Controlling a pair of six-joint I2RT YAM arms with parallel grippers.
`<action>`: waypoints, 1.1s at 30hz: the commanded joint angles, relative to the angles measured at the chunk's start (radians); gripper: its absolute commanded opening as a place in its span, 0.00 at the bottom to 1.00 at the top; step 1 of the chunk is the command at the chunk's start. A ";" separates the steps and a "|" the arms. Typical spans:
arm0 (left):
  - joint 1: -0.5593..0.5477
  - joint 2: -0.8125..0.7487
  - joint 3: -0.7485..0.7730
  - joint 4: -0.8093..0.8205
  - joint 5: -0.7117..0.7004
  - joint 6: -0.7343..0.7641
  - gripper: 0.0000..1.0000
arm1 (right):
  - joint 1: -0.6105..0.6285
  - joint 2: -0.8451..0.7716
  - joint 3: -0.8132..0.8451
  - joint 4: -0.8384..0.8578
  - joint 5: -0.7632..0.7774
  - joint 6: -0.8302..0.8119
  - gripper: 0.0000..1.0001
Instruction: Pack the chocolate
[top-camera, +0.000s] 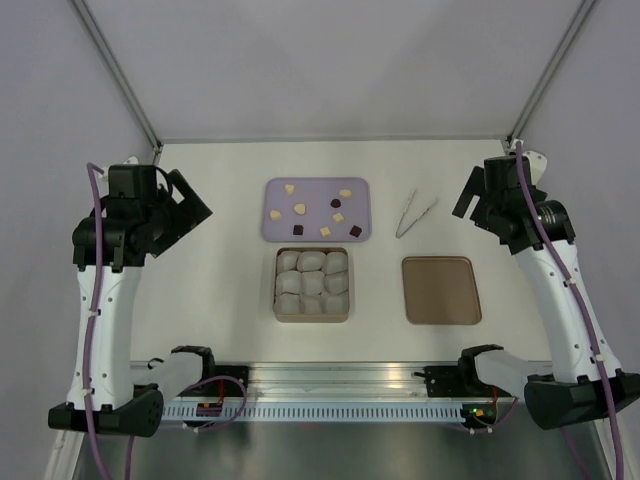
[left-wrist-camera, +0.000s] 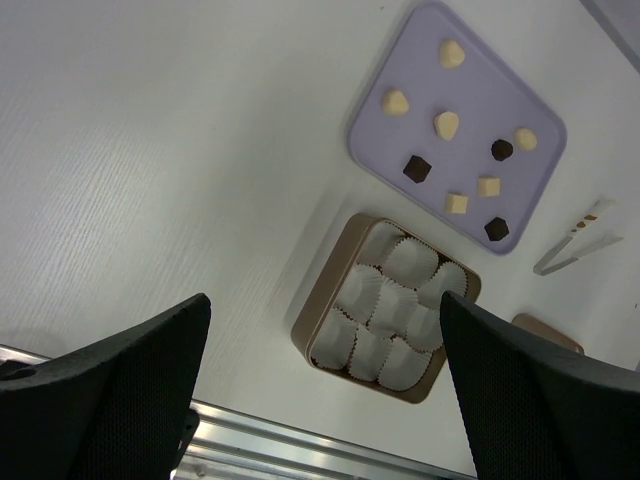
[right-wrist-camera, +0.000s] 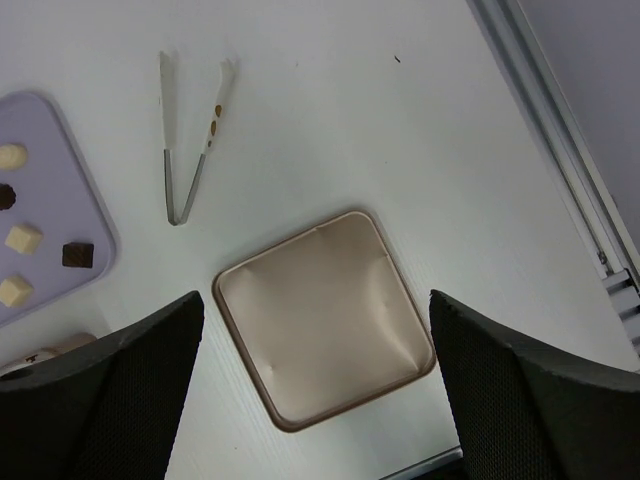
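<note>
Both arms raised by the side edges. Left gripper (top-camera: 197, 200) and right gripper (top-camera: 465, 197): jaws wide apart, nothing held. Chocolate (top-camera: 300, 208), nine pieces, sits on the lilac tray (top-camera: 315, 190), centre toward the far edge, inboard of both, left seemingly nearer. Box (top-camera: 277, 290) on its near side: nine paper cups (top-camera: 312, 284), all empty. Tongs (top-camera: 412, 215) right of tray.

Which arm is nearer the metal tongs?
Right. The right arm hangs just right of the tongs, jaws open; the left arm is far off, beyond the purple tray's left side.
</note>
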 joint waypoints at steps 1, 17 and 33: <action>0.003 -0.001 0.008 -0.034 0.006 0.004 1.00 | 0.003 0.040 0.058 0.023 -0.044 -0.122 0.98; 0.003 0.060 0.003 0.028 -0.051 0.051 1.00 | 0.004 0.357 0.099 0.308 -0.268 -0.091 0.98; 0.003 -0.063 -0.060 0.052 0.028 0.133 1.00 | 0.131 0.668 0.019 0.439 -0.119 0.112 0.98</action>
